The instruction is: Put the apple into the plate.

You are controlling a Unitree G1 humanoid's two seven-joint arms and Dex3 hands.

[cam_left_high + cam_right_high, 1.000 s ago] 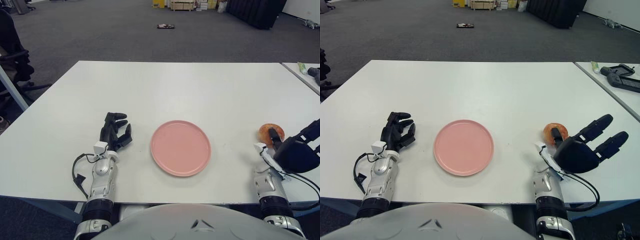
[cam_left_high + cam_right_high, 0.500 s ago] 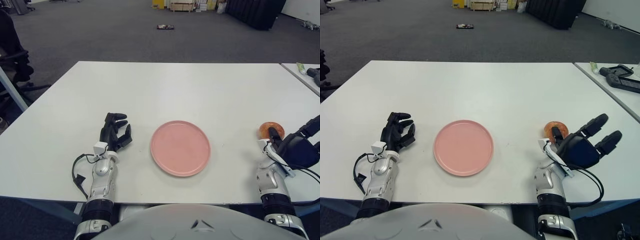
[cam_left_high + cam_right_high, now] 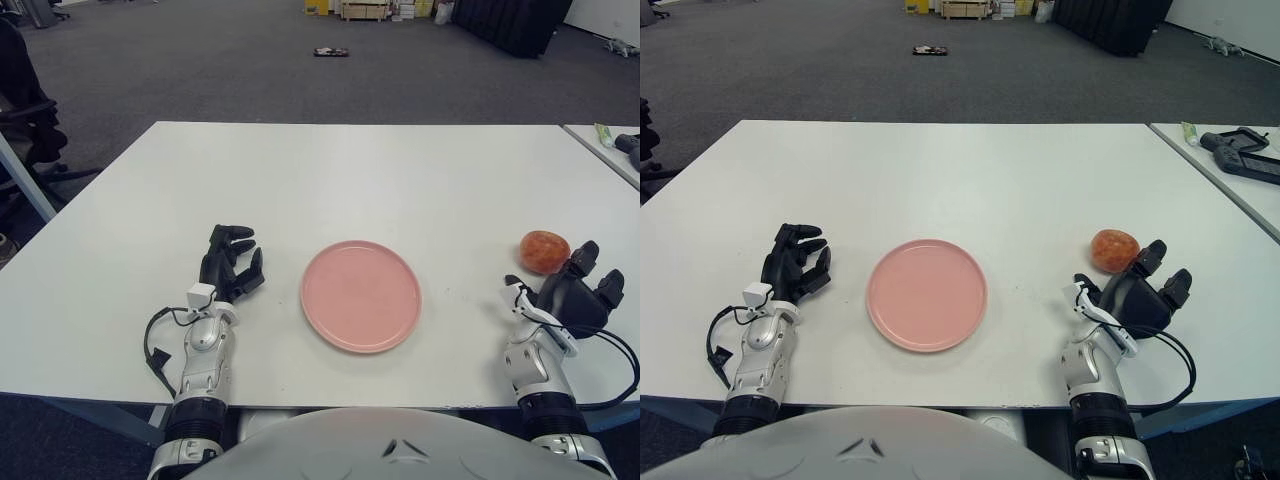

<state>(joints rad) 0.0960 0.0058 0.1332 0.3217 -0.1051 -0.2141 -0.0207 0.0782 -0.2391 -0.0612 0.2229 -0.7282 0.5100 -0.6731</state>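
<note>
A red-orange apple [image 3: 544,252] lies on the white table [image 3: 350,170] at the right, well apart from the empty pink plate [image 3: 361,295] in the middle front. My right hand [image 3: 578,296] rests low on the table just in front and to the right of the apple, fingers relaxed and spread, holding nothing; a fingertip reaches close to the apple's near side. My left hand [image 3: 229,268] lies parked on the table left of the plate, fingers loosely open and empty.
A second table with a dark tool [image 3: 1240,155] and a green tube [image 3: 1189,132] stands at the far right. An office chair [image 3: 25,120] stands at the left. Grey carpet lies beyond the table's far edge.
My right hand has lowered and moved a little to the left, its raised fingers now down near the table. The apple, partly hidden before, now shows whole. The left hand has not moved.
</note>
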